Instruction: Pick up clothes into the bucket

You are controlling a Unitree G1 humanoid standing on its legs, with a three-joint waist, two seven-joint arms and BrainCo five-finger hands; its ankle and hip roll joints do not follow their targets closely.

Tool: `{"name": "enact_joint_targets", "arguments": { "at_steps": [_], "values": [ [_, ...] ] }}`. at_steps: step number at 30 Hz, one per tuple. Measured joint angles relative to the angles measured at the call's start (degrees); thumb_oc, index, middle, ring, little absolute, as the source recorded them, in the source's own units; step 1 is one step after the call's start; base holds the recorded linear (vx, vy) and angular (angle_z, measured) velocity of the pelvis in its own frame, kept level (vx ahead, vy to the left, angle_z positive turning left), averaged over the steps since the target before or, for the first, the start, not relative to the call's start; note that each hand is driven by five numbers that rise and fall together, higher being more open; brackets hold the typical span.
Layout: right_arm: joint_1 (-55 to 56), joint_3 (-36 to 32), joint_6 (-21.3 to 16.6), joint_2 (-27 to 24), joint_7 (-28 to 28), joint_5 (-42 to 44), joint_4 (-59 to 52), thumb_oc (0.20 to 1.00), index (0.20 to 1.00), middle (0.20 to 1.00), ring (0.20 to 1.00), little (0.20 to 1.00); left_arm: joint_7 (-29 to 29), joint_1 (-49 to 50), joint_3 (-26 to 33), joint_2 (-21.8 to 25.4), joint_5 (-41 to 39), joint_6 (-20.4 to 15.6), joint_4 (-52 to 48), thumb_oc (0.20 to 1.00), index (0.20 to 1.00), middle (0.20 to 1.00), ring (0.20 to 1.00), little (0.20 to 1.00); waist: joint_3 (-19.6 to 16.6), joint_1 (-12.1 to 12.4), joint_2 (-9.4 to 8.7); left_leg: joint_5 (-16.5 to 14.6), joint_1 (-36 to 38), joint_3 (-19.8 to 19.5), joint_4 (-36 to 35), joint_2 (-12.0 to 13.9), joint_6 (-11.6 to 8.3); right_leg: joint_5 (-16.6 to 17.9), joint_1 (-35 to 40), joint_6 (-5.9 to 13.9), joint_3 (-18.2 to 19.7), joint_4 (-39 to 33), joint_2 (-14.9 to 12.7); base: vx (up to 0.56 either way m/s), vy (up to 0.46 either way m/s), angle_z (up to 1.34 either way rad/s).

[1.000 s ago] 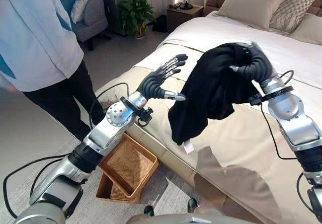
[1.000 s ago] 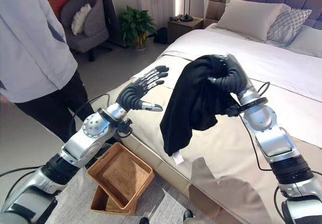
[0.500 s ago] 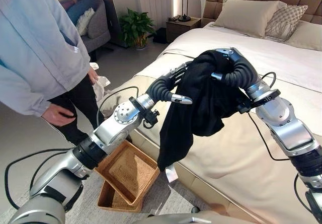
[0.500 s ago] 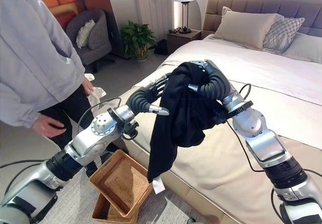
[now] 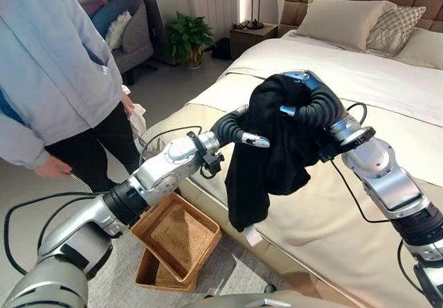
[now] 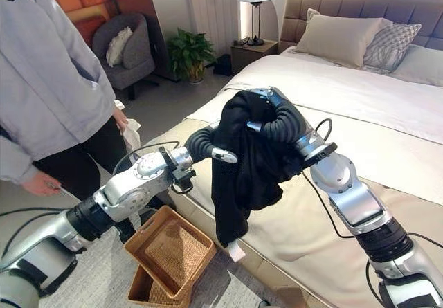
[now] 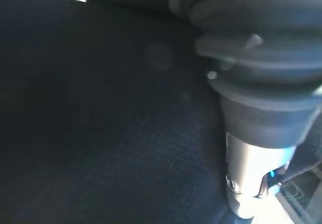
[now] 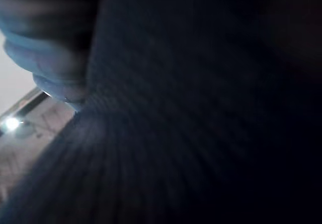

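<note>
The black garment point(image 5: 277, 149) is up in the air, bunched at the top over the right hand point(image 5: 309, 100) and hanging down in a long fold above the near edge of the bed point(image 5: 325, 204), its lowest end with a small white tag point(image 5: 252, 236) dangling just past that edge. The right hand's dark ribbed cover arches over the top of the cloth; its fingers are buried in the fabric, so it cannot be told whether they are curled or straight, and the right wrist view gives little but dark weave right up against the lens. The left hand point(image 5: 232, 127) is in against the garment's side, thumb point(image 5: 255, 140) sticking out across the front of the cloth, the other fingers hidden behind it, so their state cannot be told either. The left wrist view has black cloth pressed close with the left thumb's ribbed cover and silver tip beside it. Down on the floor beside the bed's near edge sit the wicker baskets point(image 5: 176, 235), one stacked in another, below and to the left of the hanging cloth. A person point(image 5: 55, 79) in a light jacket stands on the left, holding something white point(image 5: 137, 118).
</note>
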Motion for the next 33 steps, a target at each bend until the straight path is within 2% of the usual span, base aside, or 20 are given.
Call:
{"name": "enact_joint_targets", "arguments": {
  "at_steps": [6,7,8,9,12,13,15,16,17,18,19,26,29,33],
  "values": [
    [0.0,1.5,-0.1,0.0,0.8,0.3,-0.2,0.200,0.200,0.200,0.200,0.200,-2.1,-3.7,-4.8,3.1,-1.3,1.3,0.0,1.000,1.000,1.000,1.000,1.000,0.0,-0.2,0.00,0.0,-0.1,0.0,0.0,-0.1,0.00,0.0,-0.1,0.01,-0.1,0.0,0.0,0.00,0.000,0.00],
    [0.0,1.5,-0.2,0.1,1.0,0.3,-0.4,0.200,0.200,0.200,0.200,0.200,-2.2,-3.7,-5.0,2.8,-1.2,1.3,0.0,0.482,0.482,0.482,0.482,0.482,0.0,-0.2,0.00,0.0,-0.1,0.0,0.0,-0.1,0.00,0.0,-0.1,0.01,0.0,0.0,-0.1,0.00,0.000,0.00],
    [0.0,1.5,-0.2,0.2,1.0,0.3,-0.4,0.200,0.200,0.200,0.200,0.200,-2.3,-3.7,-5.1,2.6,-1.2,1.3,0.0,0.313,0.313,0.313,0.313,0.313,0.0,-0.2,0.00,0.0,-0.1,0.0,0.0,-0.2,0.00,0.0,-0.1,0.01,0.0,0.0,-0.1,0.00,0.000,0.00],
    [0.0,1.5,-0.2,0.6,1.0,0.3,-0.4,0.200,0.200,0.200,0.200,0.200,-2.3,-3.7,-5.3,2.1,-1.2,1.3,0.1,0.200,0.200,0.200,0.200,0.200,0.0,-0.2,0.00,0.0,-0.1,0.0,0.0,-0.2,0.00,0.0,-0.1,0.01,0.1,0.0,-0.1,0.00,0.000,0.00],
    [0.0,1.5,-0.2,1.6,1.0,0.3,-0.4,0.200,0.200,0.200,0.200,0.200,-2.3,-3.7,-5.3,1.4,-1.2,1.2,0.1,0.200,0.200,0.200,0.200,0.200,0.0,-0.4,-0.01,0.0,-0.1,0.0,0.0,-0.3,0.01,-0.2,-0.2,0.23,0.1,0.0,-0.2,-0.01,0.008,0.00],
    [0.0,1.5,-0.2,1.9,1.0,0.3,-0.4,0.354,0.354,0.354,0.354,0.354,-2.3,-3.6,-5.3,1.3,-1.3,1.2,0.1,0.200,0.200,0.200,0.200,0.200,0.0,-0.4,-0.01,0.0,-0.2,0.1,0.0,-0.4,0.00,0.0,-0.3,0.11,0.2,0.0,-0.2,0.00,0.000,0.00],
    [0.0,1.5,-0.2,2.3,0.9,0.2,-0.4,0.445,0.445,0.445,0.445,0.445,-2.3,-2.5,-4.0,0.7,-1.3,1.2,0.1,0.200,0.200,0.200,0.200,0.200,0.0,-0.4,0.00,0.0,-0.2,0.1,0.0,-0.3,0.01,-0.1,-0.3,0.22,0.3,0.0,-0.3,0.02,0.004,0.00],
    [0.0,1.4,-0.2,2.5,0.7,0.2,-0.4,0.586,0.586,0.586,0.586,0.586,-2.3,-2.0,-3.6,0.4,-1.4,1.2,0.1,0.200,0.200,0.200,0.200,0.200,0.0,-0.2,-0.01,0.0,-0.3,0.1,0.0,-0.4,0.01,0.0,-0.4,0.14,0.3,0.0,-0.3,0.00,0.000,0.00],
    [0.0,1.3,-0.2,2.9,0.5,0.2,-0.4,0.671,0.671,0.671,0.671,0.671,-2.3,-0.9,-2.5,0.1,-1.4,1.2,0.1,0.200,0.200,0.200,0.200,0.200,0.0,-0.3,0.02,0.0,-0.3,0.1,0.0,-0.4,0.01,0.1,-0.3,0.03,0.3,0.0,-0.4,0.00,0.000,0.00],
    [0.0,1.3,-0.2,3.4,0.4,0.2,-0.4,0.884,0.884,0.884,0.884,0.884,-2.4,0.6,-1.3,-0.4,-1.4,1.2,0.1,0.200,0.200,0.200,0.200,0.200,-0.1,-0.3,0.07,0.0,-0.3,0.1,0.0,-0.5,0.01,0.1,-0.3,0.03,0.3,0.0,-0.4,0.00,0.000,0.00],
    [0.0,1.2,-0.2,4.2,0.2,0.2,-0.4,1.000,1.000,1.000,1.000,1.000,-2.4,2.2,-0.8,-1.7,-1.5,1.1,0.0,0.200,0.200,0.200,0.200,0.200,-0.1,-0.1,0.07,0.0,-0.3,0.0,0.0,-0.5,0.01,0.1,-0.4,0.03,0.3,0.0,-0.4,0.00,0.000,0.00],
    [1.1,0.5,-0.3,7.4,-0.2,0.2,-0.4,1.000,1.000,1.000,1.000,1.000,-2.3,11.6,4.1,-3.8,-2.2,1.1,-2.5,0.200,0.200,0.200,0.200,0.200,0.0,0.4,0.03,0.0,-0.5,0.0,0.0,-0.6,0.06,0.0,-0.5,0.06,0.2,0.0,-0.5,0.00,0.000,0.00],
    [6.4,-4.4,-1.4,11.0,-1.0,0.4,-0.4,1.000,1.000,1.000,1.000,1.000,-0.5,21.2,14.3,-4.2,-2.4,0.8,-4.2,0.200,0.200,0.200,0.200,0.200,-0.1,0.6,-0.03,0.0,-0.8,0.0,0.0,-0.5,0.07,0.0,-0.8,0.10,0.2,0.0,-0.5,0.00,0.000,0.00],
    [11.1,-8.1,-1.7,12.1,-1.5,0.5,-0.3,1.000,1.000,1.000,1.000,1.000,1.5,27.2,23.4,-4.1,-2.3,0.2,-4.4,0.200,0.200,0.200,0.200,0.200,0.0,1.0,-0.23,-0.1,-1.0,0.0,0.0,-0.5,0.09,-0.2,-1.0,0.36,0.1,0.0,-0.5,0.00,0.000,0.00]
  ]
}}
